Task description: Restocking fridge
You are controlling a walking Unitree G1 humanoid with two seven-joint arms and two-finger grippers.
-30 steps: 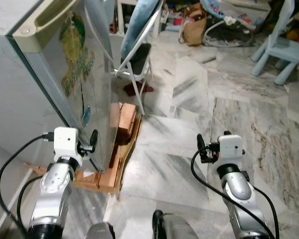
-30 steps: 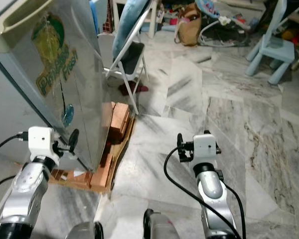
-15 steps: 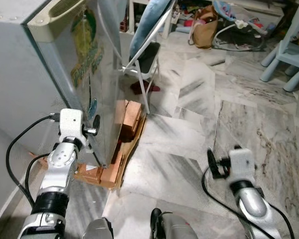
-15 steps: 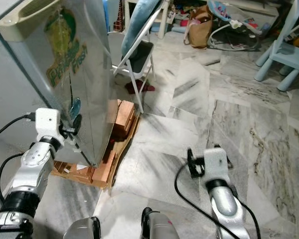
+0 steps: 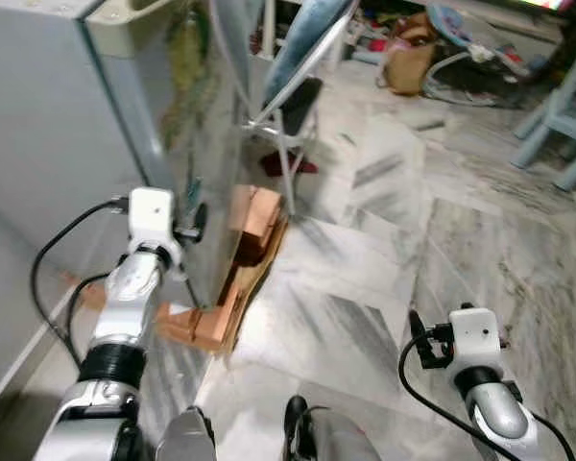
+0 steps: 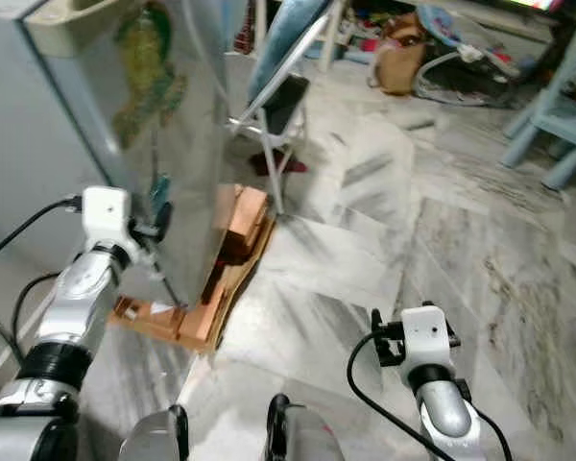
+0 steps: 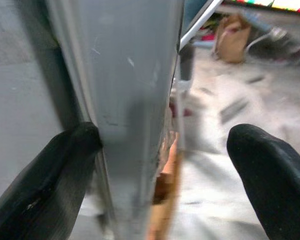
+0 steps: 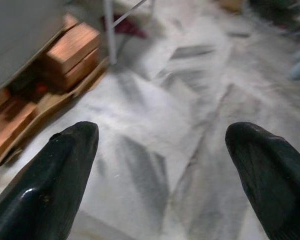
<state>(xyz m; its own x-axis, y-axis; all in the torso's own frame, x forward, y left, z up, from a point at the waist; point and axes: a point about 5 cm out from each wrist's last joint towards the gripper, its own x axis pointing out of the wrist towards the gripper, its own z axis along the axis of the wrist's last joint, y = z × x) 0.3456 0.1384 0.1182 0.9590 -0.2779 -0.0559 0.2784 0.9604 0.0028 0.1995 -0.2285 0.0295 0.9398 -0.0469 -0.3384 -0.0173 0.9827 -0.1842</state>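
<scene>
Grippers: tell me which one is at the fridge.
The left gripper: its open fingers straddle the fridge door's edge. The right gripper hangs open over bare marble floor.

The left gripper [image 7: 162, 165] is now brought up against the corner edge of the fridge [image 7: 130, 90], its fingers spread to either side of that edge, closer than a second ago. The right gripper [image 8: 162, 170] is lowered and drawn farther from the fridge.
</scene>
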